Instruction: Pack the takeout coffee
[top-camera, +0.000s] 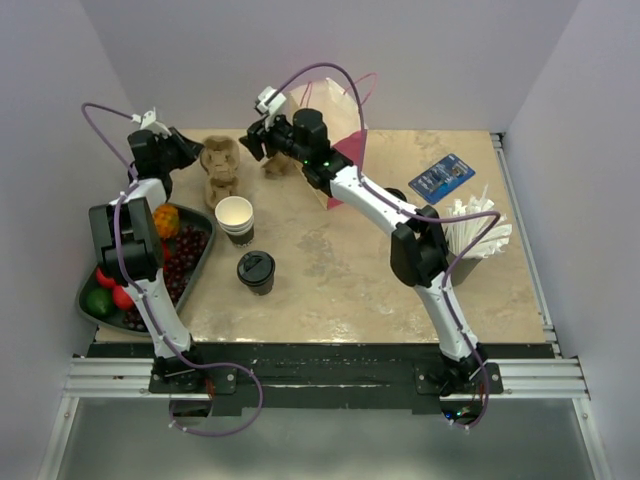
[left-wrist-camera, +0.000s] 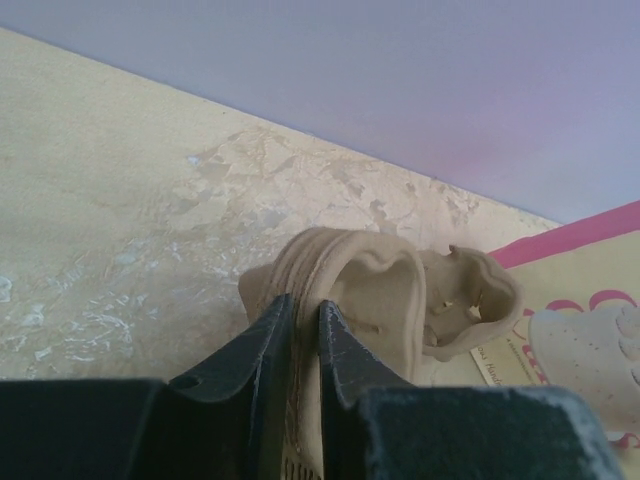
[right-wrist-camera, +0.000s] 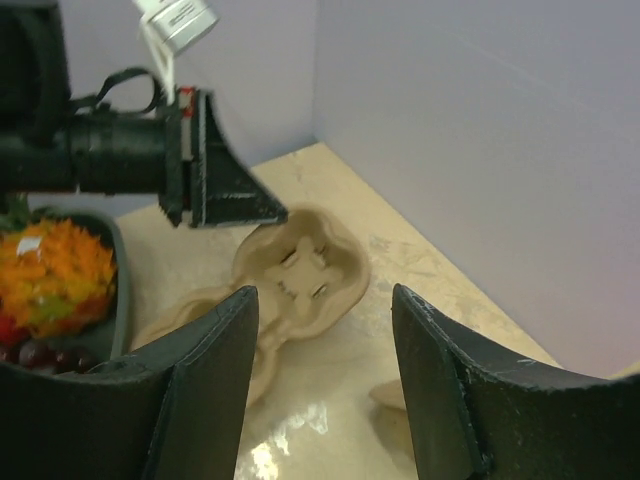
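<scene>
Two grippers are at the far side of the table. The left gripper is pinched tight on the rim of one pulp cup carrier. The right gripper hangs just above it, jaws apart, holding nothing. One takeout coffee, lidded, stands upright mid-table beside one stack of lidless cups, well apart from both grippers.

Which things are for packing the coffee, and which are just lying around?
For the job: the lidded coffee cup, the cardboard cup carrier pinched by the left gripper, probably the paper bag.
Just lying about: the stacked cups, the fruit tray, the blue packet, the white straws.
</scene>
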